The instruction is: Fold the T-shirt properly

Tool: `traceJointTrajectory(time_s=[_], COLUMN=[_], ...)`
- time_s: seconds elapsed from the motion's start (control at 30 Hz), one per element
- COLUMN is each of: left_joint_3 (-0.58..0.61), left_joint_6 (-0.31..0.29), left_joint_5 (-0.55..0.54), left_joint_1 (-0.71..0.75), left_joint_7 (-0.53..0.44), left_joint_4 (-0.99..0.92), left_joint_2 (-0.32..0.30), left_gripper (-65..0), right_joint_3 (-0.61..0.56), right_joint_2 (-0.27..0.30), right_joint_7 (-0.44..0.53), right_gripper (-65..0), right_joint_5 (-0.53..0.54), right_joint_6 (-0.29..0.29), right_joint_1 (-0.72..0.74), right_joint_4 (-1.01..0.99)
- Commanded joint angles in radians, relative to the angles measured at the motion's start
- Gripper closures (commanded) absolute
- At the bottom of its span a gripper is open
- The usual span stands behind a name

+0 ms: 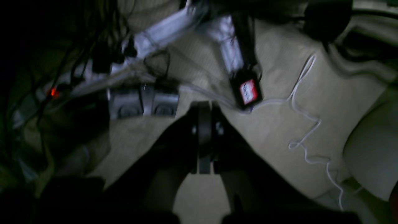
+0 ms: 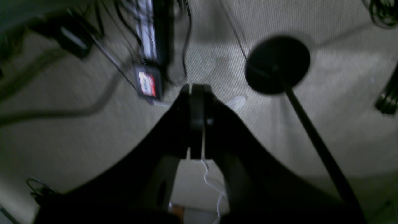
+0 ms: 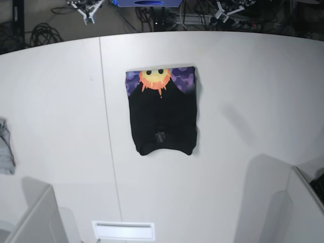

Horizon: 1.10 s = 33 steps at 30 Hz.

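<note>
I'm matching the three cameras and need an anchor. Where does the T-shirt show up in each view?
Base: the T-shirt lies folded at the table's centre, sun print at its far edge.
Left wrist: not in view.
Right wrist: not in view.
Shared landmark: only the wrist views share one, the red-and-white labelled box on the carpet.

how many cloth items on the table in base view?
2. The T-shirt lies folded near the table's middle, sun print showing at its far edge. A small grey cloth sits at the left edge, partly cut off by the frame. None seem hidden.

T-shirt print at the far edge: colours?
Orange-yellow sun face on purple honeycomb, the rest of the T-shirt black. Shows best in the base view.
</note>
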Motion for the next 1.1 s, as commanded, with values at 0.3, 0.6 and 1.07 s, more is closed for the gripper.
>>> traceJointTrajectory(time_s=[0.3,0.6,1.07], left_joint_3=[-0.002,0.000,0.001], left_joint_6=[0.140,0.146,0.146], left_joint_5=[0.004,0.004,0.004], left_joint_1=[0.001,-0.018,-0.004], left_joint_7=[-0.007,-0.004,-0.007], left_joint_4=[0.022,0.015,0.014], left_joint_2=[0.070,0.089,0.081], left_gripper=[0.0,0.0,0.0], right_joint_3=[-0.167,-0.165,-0.168], right_joint_2=[-0.004,-0.005,-0.073], right_joint_7=[0.004,0.004,0.009], right_gripper=[0.0,0.0,0.0], right_joint_5=[0.003,0.003,0.003], right_joint_6=[0.004,0.003,0.001], right_joint_1=[-0.013,-0.011,-0.005], right_joint_4=[0.002,0.000,0.003])
